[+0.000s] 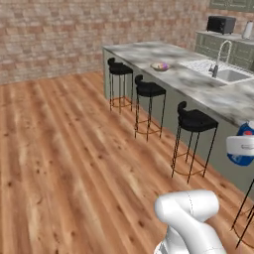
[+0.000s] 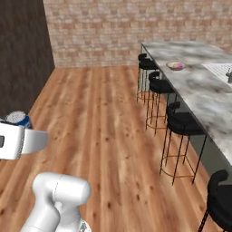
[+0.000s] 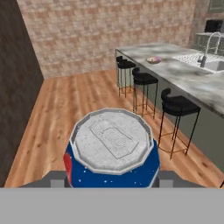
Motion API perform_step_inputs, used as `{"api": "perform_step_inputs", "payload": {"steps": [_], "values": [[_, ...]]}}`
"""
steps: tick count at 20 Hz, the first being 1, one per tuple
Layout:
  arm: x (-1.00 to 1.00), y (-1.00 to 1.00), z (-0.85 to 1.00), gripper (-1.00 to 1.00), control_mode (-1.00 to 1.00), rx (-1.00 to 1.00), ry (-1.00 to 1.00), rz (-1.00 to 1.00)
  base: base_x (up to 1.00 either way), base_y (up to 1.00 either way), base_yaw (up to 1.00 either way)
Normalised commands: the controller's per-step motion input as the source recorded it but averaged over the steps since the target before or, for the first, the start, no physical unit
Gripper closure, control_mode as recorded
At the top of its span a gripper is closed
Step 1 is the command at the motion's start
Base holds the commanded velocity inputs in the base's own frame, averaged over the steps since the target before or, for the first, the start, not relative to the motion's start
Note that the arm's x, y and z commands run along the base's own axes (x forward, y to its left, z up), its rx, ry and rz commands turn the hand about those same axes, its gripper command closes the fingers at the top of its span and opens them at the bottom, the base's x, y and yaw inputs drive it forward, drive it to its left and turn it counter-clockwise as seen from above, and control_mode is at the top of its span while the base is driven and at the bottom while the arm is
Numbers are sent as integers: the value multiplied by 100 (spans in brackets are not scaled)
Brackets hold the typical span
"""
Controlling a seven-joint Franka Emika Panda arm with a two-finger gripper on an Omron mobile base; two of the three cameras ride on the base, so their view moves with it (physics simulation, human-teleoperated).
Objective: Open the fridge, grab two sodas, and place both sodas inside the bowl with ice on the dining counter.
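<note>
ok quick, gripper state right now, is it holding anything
gripper: closed on the blue soda can, carried upright, out over the wooden floor

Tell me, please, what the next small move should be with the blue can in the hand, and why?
Probably drive on toward the dining counter, holding the can steady. The hand grips the blue soda can upright, while the bowl sits far off near the counter's far end, past the black stools and across open wood floor. A pinkish thing seems to lie in the bowl already.
</note>
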Motion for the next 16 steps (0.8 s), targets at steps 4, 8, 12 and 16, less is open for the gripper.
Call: {"api": "perform_step_inputs", "payload": {"steps": [4,8,12,16], "values": [[0,0,0,100,100,0,0,0,100,63,-22],[0,0,0,100,100,0,0,0,100,56,-20],[0,0,0,100,100,0,0,0,100,52,-19],[0,0,0,100,100,0,0,0,100,47,-18]]}}
